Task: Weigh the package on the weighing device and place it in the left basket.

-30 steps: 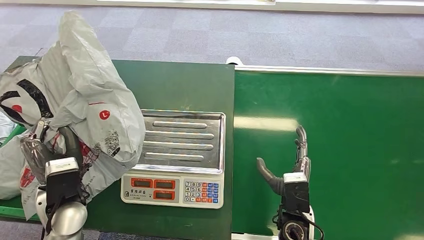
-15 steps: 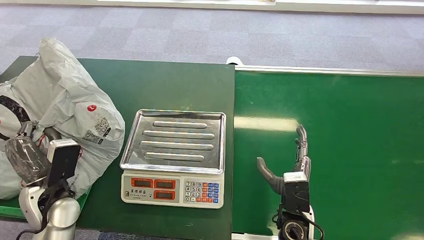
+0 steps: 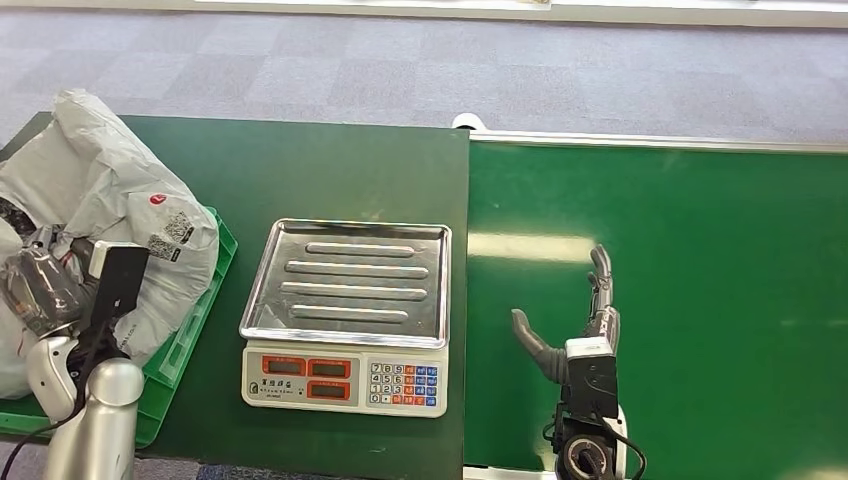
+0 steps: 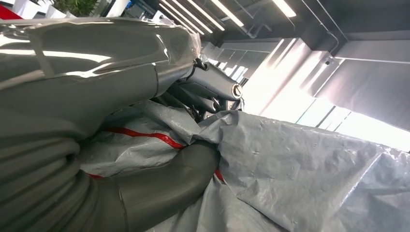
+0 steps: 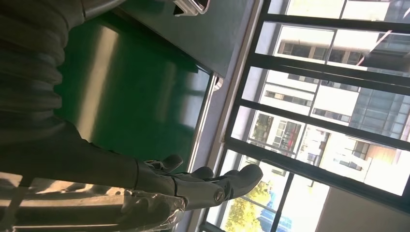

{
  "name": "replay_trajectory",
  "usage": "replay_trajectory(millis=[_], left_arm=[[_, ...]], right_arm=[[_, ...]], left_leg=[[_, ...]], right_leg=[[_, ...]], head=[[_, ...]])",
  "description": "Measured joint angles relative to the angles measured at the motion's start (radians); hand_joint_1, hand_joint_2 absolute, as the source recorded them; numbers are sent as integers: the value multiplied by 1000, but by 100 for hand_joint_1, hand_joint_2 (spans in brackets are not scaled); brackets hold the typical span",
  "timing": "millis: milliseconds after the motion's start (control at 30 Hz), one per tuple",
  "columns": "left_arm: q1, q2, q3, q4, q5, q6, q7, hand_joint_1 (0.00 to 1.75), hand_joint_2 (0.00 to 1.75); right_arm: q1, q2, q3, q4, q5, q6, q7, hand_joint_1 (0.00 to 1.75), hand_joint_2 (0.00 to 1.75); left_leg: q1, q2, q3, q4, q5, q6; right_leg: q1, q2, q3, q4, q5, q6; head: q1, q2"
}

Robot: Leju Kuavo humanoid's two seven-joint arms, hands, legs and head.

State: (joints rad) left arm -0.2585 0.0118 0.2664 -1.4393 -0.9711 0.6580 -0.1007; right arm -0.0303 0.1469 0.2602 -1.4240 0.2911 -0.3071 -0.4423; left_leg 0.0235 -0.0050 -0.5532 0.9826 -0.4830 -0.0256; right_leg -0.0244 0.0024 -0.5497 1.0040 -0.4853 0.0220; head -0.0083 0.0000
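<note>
A crumpled grey plastic package [image 3: 110, 225] with red and black print lies in the green basket [image 3: 185, 335] at the table's left edge. My left hand [image 3: 40, 285] grips the package's near side. In the left wrist view its thumb [image 4: 164, 186] and dark fingers [image 4: 208, 89] clamp the grey film [image 4: 300, 164]. The weighing device [image 3: 348, 315] stands in the middle with a bare steel pan [image 3: 350, 280]. My right hand [image 3: 575, 320] hovers open over the green belt [image 3: 680, 300], holding nothing, fingers [image 5: 217, 186] straight.
The scale's keypad and red displays [image 3: 340, 378] face me. A dark green table [image 3: 340, 170] meets the bright green conveyor at a seam right of the scale. Grey carpet [image 3: 420, 60] lies beyond the table.
My left hand carried the package leftward and down from beside the scale pan into the basket, uncovering the basket's green rim. The right hand stayed put.
</note>
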Motion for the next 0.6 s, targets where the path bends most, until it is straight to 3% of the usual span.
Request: replay_trajectory(millis=[433,467,600], left_arm=[[-7,-4,33,23,-34,32,-3,170,175],[-7,-10,50,20,-40,34,-15,159,175],[-7,-47,137,-2,-30,38,-90,14,175]], right_arm=[[0,1,7,6,2,-2,2,0,175],[0,2,10,8,2,-5,1,0,175],[0,3,21,18,-2,-20,-2,0,175]], left_leg=[[0,0,0,0,0,0],[0,0,0,0,0,0],[0,0,0,0,0,0]], right_leg=[[0,0,0,0,0,0],[0,0,0,0,0,0],[0,0,0,0,0,0]], head=[[0,0],[0,0],[0,0]])
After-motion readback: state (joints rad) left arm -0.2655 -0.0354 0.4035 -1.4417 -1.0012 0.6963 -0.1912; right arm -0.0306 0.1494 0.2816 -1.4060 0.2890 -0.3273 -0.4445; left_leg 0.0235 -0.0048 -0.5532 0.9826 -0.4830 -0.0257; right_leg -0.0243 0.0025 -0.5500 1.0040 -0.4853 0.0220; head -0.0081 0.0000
